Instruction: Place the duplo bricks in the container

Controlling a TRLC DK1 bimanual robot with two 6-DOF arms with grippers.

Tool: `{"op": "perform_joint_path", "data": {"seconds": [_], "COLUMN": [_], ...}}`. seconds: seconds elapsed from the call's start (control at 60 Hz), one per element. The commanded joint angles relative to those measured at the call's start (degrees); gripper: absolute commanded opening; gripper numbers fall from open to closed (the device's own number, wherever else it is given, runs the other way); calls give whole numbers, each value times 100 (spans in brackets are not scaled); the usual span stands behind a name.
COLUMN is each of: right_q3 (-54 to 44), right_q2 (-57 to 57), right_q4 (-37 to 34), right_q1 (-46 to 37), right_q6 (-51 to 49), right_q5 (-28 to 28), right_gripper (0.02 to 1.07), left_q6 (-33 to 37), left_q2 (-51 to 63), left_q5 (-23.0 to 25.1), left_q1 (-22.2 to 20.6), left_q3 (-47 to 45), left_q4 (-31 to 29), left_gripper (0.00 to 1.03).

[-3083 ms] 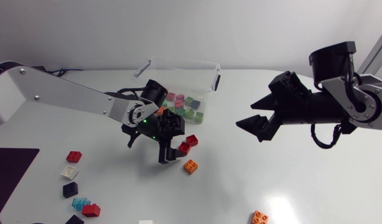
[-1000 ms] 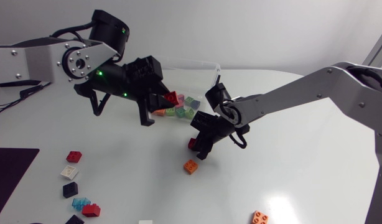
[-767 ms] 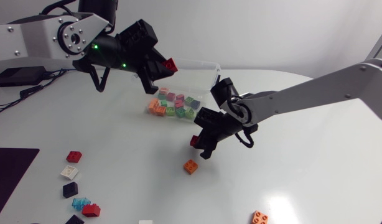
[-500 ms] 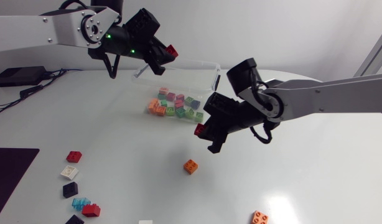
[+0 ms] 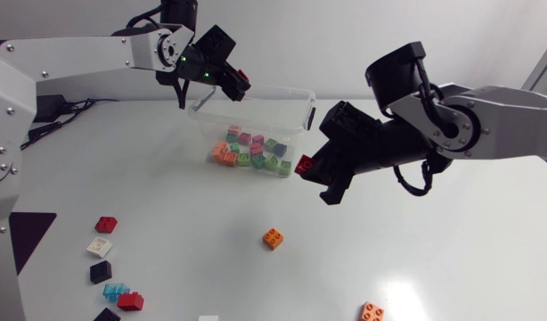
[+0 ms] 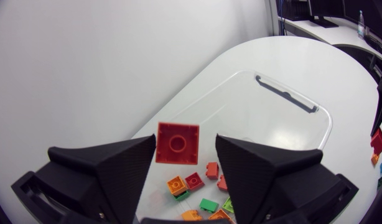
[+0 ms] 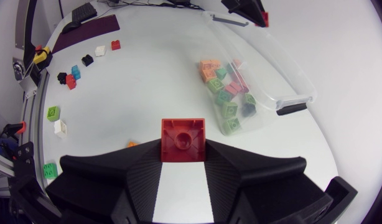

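The clear plastic container (image 5: 302, 114) stands at the back of the table with several coloured duplo bricks (image 5: 251, 152) on its floor. My left gripper (image 5: 236, 83) hovers over the container's back left corner, open. A red brick (image 6: 177, 143) is loose between its fingers, with a gap on one side. My right gripper (image 5: 313, 172) hangs in the air just right of the container, shut on a second red brick (image 7: 183, 140), which also shows in the head view (image 5: 305, 165).
An orange brick (image 5: 273, 237) lies mid-table and another orange brick (image 5: 372, 311) sits near the front edge. At the front left lie a red brick (image 5: 105, 224), a white brick (image 5: 99, 247), a black brick (image 5: 100, 271) and several more bricks.
My left arm carried its red brick up and back over the container, and its fingers have opened. My right gripper lifted the other red brick off the table, up and to the right.
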Motion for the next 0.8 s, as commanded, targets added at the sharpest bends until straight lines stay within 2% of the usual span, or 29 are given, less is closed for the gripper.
{"op": "perform_joint_path", "data": {"seconds": [0.0,0.1,0.167,0.467,0.783], "right_q3": [275,574,803,1963,3273], "right_q2": [-48,49,163,1209,2536], "right_q4": [-98,-133,-142,87,377], "right_q1": [-58,-93,-128,-374,-427], "right_q6": [141,202,264,563,985], "right_q5": [15,15,15,6,15], "right_gripper": [34,34,34,34,34], "left_q6": [-133,-133,-98,78,614], "left_q2": [151,37,-324,-2679,-3839], "left_q5": [-267,-364,-470,-390,-215], "left_q1": [21,83,100,39,-269], "left_q3": [234,138,-240,-2745,-4626], "left_q4": [-69,-236,-271,81,169], "left_gripper": [100,100,100,100,100]}}
